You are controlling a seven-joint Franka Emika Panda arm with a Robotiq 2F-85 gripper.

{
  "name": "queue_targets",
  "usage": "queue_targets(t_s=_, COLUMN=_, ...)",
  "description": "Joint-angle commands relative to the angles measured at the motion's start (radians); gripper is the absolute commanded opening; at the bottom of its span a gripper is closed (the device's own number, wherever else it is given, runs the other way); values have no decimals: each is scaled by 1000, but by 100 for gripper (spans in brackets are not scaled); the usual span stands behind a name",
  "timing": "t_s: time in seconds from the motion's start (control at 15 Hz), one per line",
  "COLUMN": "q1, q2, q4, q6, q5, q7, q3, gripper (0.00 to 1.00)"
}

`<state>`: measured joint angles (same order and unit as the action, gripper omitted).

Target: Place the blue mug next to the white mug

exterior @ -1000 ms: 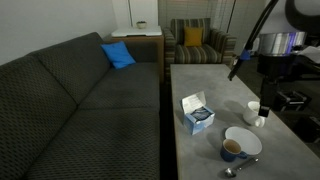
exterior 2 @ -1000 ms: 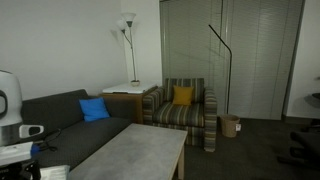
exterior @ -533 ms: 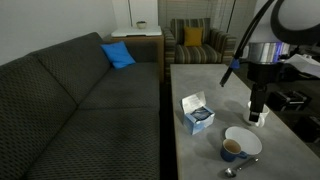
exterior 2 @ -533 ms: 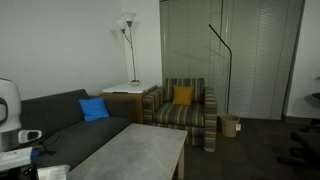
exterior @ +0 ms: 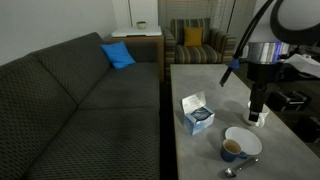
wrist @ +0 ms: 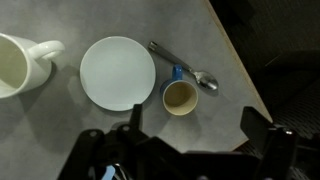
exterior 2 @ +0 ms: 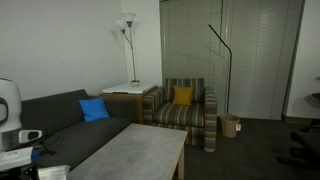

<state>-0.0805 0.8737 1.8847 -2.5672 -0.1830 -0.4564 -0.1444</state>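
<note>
In the wrist view the blue mug (wrist: 180, 97), its inside brownish, stands on the grey table (wrist: 120, 30) just right of a flat white plate (wrist: 118, 73). The white mug (wrist: 20, 65) stands at the far left, its handle towards the plate. My gripper (wrist: 197, 135) hangs open above the table, nothing between its dark fingers (wrist: 262, 130), and the blue mug lies just beyond the gap. In an exterior view the blue mug (exterior: 231, 150) sits at the near end of the table. There the gripper (exterior: 258, 112) hides most of the white mug (exterior: 261, 121).
A metal spoon (wrist: 185, 68) lies beside the blue mug, near the table's edge (wrist: 240, 70). A blue-and-white box (exterior: 197, 113) stands mid-table. A dark sofa (exterior: 70, 100) runs along one side, a striped armchair (exterior 2: 185, 110) stands at the far end.
A second ago the arm stood higher and farther off, with the white mug in plain sight; it has come down in front of that mug. It has held still over the last half second.
</note>
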Motion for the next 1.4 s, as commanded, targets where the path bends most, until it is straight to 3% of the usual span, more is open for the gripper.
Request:
queue_targets(t_s=0.0, q1=4, q2=16, q4=-28, q6=17, q5=-18, q7=9, q3=-7, gripper=100)
queue_targets(t_s=0.4, q1=-45, q2=49, q4=-84, q6=22, q5=-102, q7=11, q3=26, gripper=100)
queue_targets(t_s=1.0, q1=7, q2=195, q4=-177, q6=2, q5=-74, q7=6, q3=6, gripper=100)
queue_targets(t_s=1.33, q1=-5, q2=193, q4=-172, q6=8, q5=-90, q7=16, q3=16, gripper=100)
